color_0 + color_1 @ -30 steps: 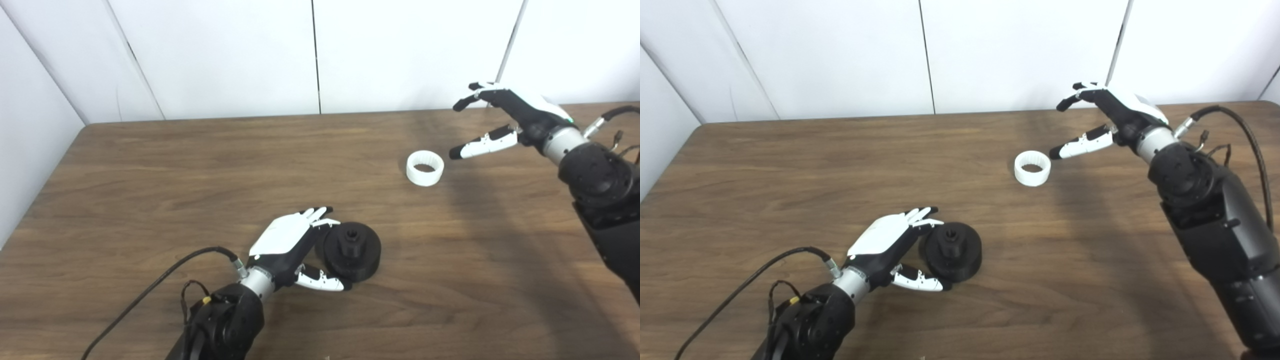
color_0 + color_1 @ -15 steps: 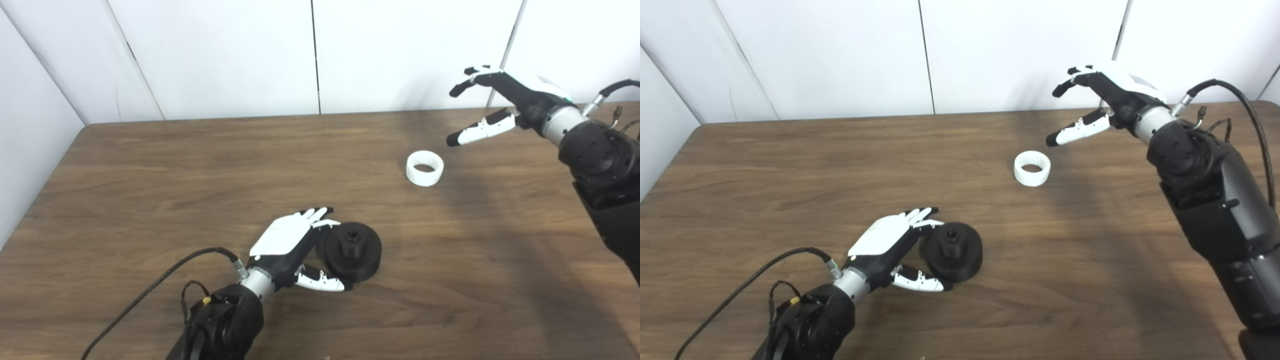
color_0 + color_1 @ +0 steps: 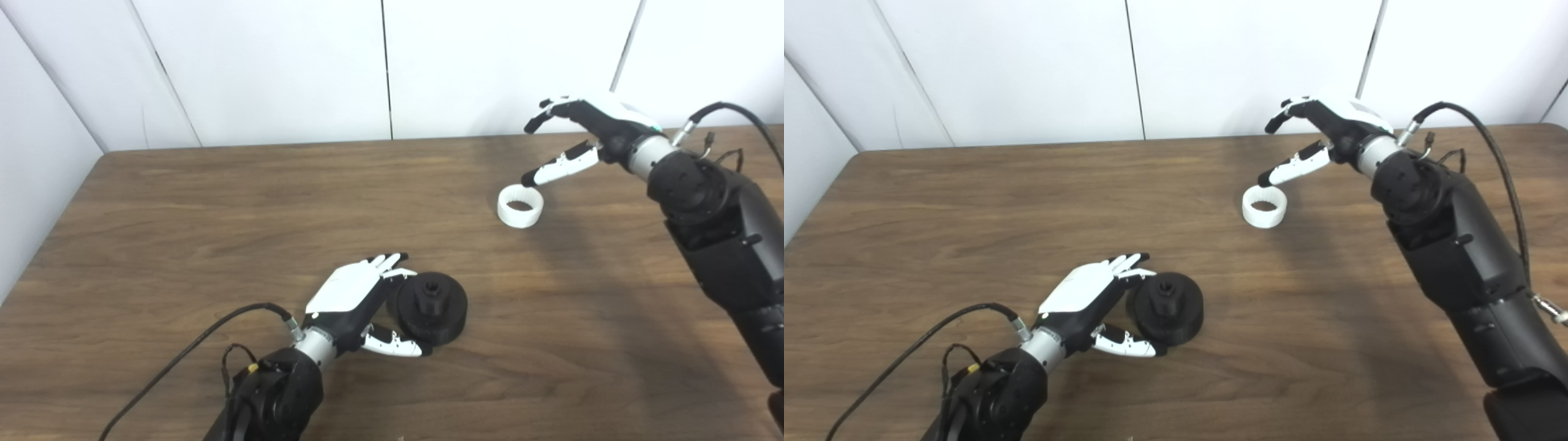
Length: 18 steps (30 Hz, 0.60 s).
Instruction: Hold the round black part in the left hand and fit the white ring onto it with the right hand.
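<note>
From the left eye, the black part sits on the table around 6 o'clock, and the left hand is cupped loosely at its 9 o'clock side, fingers apart, not really gripping it. From the right eye, the white ring lies at about 2 o'clock, with the right hand spread wide above it, holding nothing, thumb tip just over the rim.
</note>
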Tool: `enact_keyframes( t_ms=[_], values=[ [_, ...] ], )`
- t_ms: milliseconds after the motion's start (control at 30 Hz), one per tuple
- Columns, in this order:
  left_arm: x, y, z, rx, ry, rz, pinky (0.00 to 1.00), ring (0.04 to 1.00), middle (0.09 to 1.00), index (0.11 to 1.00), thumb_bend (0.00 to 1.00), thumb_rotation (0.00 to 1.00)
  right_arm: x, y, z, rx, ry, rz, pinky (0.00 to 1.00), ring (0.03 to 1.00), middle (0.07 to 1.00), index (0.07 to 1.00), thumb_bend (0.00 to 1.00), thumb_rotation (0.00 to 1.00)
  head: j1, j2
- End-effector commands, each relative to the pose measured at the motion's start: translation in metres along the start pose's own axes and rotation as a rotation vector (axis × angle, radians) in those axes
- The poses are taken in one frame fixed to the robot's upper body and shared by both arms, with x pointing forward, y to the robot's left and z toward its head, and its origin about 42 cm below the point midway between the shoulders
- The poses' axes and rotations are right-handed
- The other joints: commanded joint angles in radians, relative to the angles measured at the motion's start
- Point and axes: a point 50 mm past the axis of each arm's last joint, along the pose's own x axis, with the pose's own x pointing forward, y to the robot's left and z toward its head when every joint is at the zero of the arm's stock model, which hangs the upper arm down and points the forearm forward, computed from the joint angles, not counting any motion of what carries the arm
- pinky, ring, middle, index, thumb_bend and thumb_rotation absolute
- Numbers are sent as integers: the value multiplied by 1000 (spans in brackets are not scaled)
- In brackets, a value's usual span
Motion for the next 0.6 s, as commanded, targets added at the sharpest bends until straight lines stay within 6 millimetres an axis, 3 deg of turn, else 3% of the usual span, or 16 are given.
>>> enact_keyframes(
  t_ms=[0, 567],
  values=[
    [0, -6, -3, -4, 18, -32, 1000, 1000, 994, 793, 775, 350, 6, -22, 17, -45, -62, -70, 920, 983, 924, 722, 901, 364, 0, 0],
    [1, -3, -3, -6, 16, -24, 996, 1000, 992, 789, 778, 349, 16, 1, -1, -55, -3, 7, 919, 990, 940, 746, 903, 379, -1, -2]
  ],
)
